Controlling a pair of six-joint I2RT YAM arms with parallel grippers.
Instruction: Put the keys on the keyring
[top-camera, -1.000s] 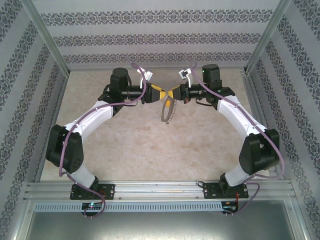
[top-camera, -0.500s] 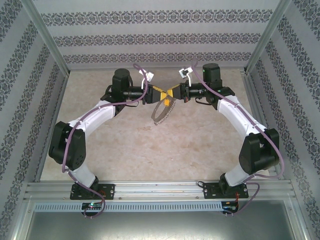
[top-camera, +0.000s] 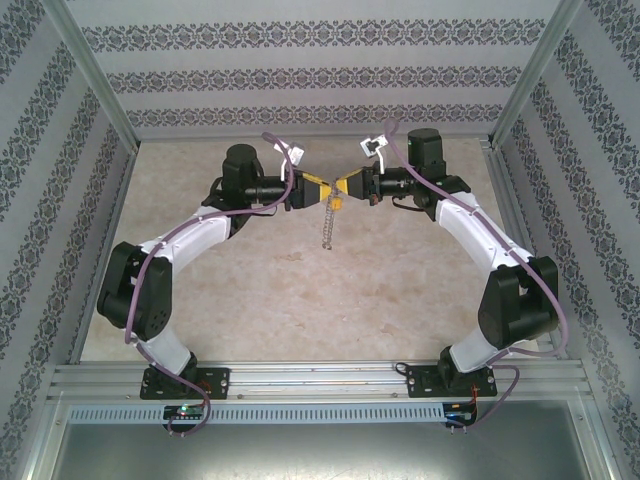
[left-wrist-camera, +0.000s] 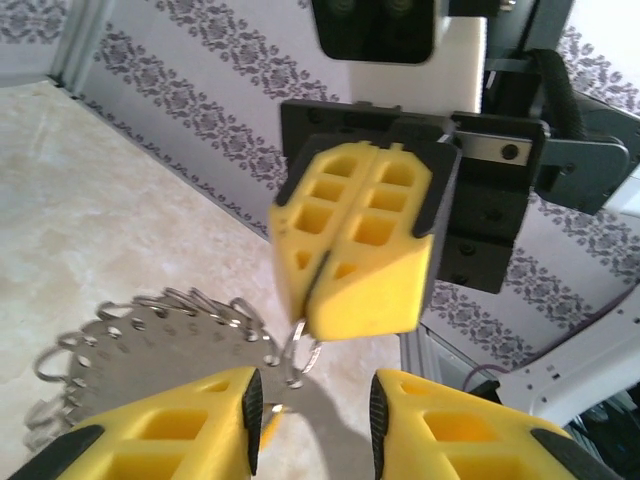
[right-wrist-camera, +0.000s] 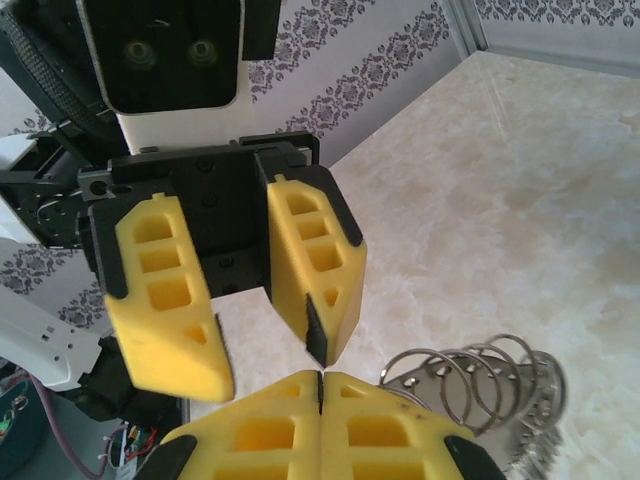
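Grey keyring (top-camera: 326, 226) in closed right gripper (left-wrist-camera: 348, 318); left gripper (right-wrist-camera: 268, 356) agape opposite, far from walls (top-camera: 300, 80).

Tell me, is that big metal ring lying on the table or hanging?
Hanging: the keyring dangles edge-on from the tip of the shut right gripper, one small loop pinched there.

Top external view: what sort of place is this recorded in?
Probably a purpose-built robot test cell rather than a home or workshop: an aluminium-profile frame encloses a marble-look tabletop, with patterned wall panels on three sides as a backdrop.
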